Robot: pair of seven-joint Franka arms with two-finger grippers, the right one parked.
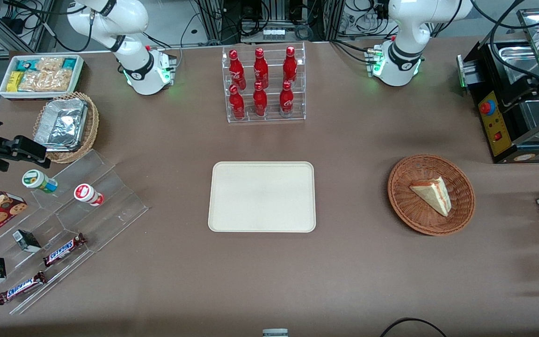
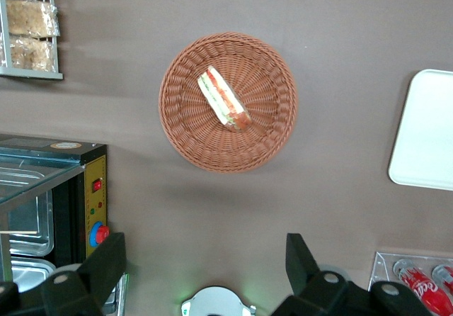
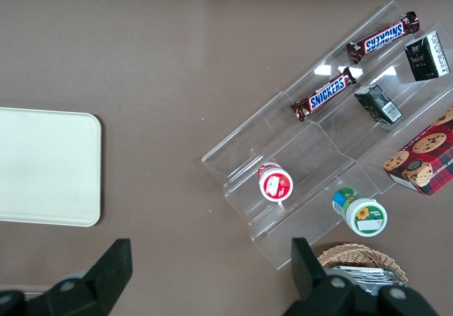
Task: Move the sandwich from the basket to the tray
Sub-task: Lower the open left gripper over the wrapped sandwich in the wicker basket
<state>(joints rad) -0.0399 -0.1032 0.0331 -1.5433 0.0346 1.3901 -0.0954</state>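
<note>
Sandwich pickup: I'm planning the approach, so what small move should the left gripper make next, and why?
Probably lower the gripper straight toward the sandwich. Its fingers are open and empty, well above the table, with the sandwich lying untouched in the basket. The tray holds nothing yet, so grasping comes first.

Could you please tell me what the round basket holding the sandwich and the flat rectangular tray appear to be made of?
The round reddish-brown basket looks like woven wicker: ribbed weave, matte. The flat cream rectangular tray seems moulded plastic: smooth, rounded corners, low rim. The open left gripper hangs above the table beside the basket.
</note>
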